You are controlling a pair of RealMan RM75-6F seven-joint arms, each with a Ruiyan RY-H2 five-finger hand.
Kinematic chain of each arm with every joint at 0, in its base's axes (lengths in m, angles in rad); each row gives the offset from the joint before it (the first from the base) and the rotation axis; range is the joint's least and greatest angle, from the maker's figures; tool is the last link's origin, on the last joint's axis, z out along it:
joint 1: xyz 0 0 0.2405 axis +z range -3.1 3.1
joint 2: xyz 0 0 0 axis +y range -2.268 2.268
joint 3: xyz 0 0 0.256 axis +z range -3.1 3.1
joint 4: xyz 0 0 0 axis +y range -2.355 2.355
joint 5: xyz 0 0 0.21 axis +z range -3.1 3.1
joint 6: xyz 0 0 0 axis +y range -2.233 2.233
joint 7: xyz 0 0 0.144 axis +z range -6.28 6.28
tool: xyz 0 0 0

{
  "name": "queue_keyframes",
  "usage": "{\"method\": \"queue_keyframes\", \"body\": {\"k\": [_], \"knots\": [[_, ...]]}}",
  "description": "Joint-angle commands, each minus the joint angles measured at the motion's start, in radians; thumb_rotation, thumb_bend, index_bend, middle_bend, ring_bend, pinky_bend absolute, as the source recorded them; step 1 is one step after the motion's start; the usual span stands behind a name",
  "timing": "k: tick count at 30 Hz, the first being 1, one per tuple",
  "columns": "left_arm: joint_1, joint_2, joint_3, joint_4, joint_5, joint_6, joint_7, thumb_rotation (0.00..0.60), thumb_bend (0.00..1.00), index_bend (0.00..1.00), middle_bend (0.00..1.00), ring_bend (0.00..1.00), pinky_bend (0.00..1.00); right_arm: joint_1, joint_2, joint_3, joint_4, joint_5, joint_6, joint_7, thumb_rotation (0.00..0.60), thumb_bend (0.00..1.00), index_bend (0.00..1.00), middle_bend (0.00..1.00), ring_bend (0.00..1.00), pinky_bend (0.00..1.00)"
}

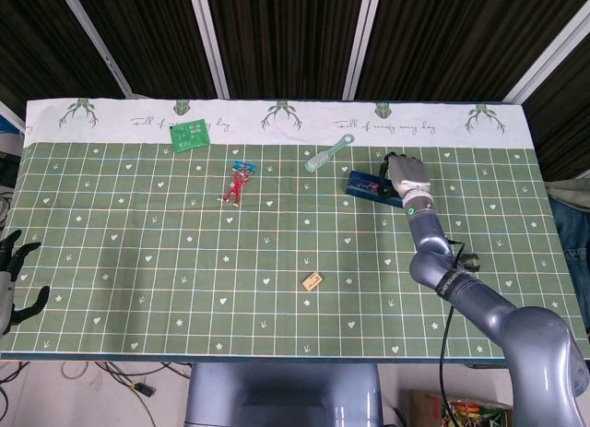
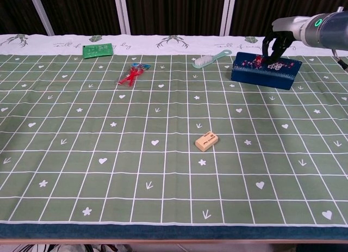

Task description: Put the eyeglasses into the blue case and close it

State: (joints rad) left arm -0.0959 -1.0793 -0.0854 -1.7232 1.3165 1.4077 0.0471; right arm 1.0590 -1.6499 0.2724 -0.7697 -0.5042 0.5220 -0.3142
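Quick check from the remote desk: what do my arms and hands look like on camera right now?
The right arm is smooth silver-grey metal with rounded links, a black joint band, a thin black cable alongside, and a green light at the wrist. The right hand is grey with black fingers. The left hand shows dark fingers at the frame edge.
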Motion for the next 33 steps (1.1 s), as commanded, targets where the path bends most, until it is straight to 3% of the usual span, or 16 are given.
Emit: {"method": "queue_keyframes", "body": {"k": [1, 5, 10, 13, 18, 27, 33], "knots": [[0.000, 0.000, 0.000, 0.000, 0.000, 0.000, 0.000, 0.600, 0.36, 0.18, 0.00, 0.00, 0.00, 0.002, -0.017, 0.006, 0.027, 0.004, 0.000, 0.005, 0.600, 0.65, 0.58, 0.20, 0.20, 0.21], [0.000, 0.001, 0.001, -0.001, -0.001, -0.001, 0.000, 0.600, 0.35, 0.18, 0.00, 0.00, 0.00, 0.001, -0.030, 0.005, 0.056, 0.006, -0.023, 0.006, 0.600, 0.64, 0.51, 0.20, 0.20, 0.21], [0.000, 0.001, 0.001, -0.002, -0.001, -0.002, 0.002, 0.600, 0.36, 0.18, 0.00, 0.00, 0.00, 0.001, -0.041, 0.009, 0.079, 0.001, -0.038, 0.012, 0.600, 0.63, 0.30, 0.19, 0.20, 0.21], [0.000, 0.001, 0.001, -0.002, -0.002, -0.002, 0.003, 0.600, 0.36, 0.18, 0.00, 0.00, 0.00, 0.002, -0.046, 0.015, 0.084, -0.008, -0.033, 0.020, 0.600, 0.61, 0.25, 0.19, 0.20, 0.21], [0.000, 0.002, 0.002, -0.002, -0.001, -0.002, 0.002, 0.600, 0.36, 0.18, 0.00, 0.00, 0.00, -0.001, -0.057, 0.019, 0.107, -0.017, -0.037, 0.026, 0.600, 0.57, 0.21, 0.17, 0.18, 0.21], [-0.002, 0.003, 0.004, -0.003, 0.000, -0.006, 0.004, 0.600, 0.35, 0.18, 0.00, 0.00, 0.00, -0.017, -0.014, 0.013, 0.054, -0.048, -0.042, 0.022, 0.600, 0.23, 0.21, 0.14, 0.14, 0.20], [-0.001, 0.004, 0.005, -0.004, 0.000, -0.007, 0.004, 0.600, 0.36, 0.18, 0.00, 0.00, 0.00, -0.015, 0.015, -0.015, -0.001, -0.012, -0.046, -0.029, 0.600, 0.19, 0.21, 0.14, 0.13, 0.20]]}}
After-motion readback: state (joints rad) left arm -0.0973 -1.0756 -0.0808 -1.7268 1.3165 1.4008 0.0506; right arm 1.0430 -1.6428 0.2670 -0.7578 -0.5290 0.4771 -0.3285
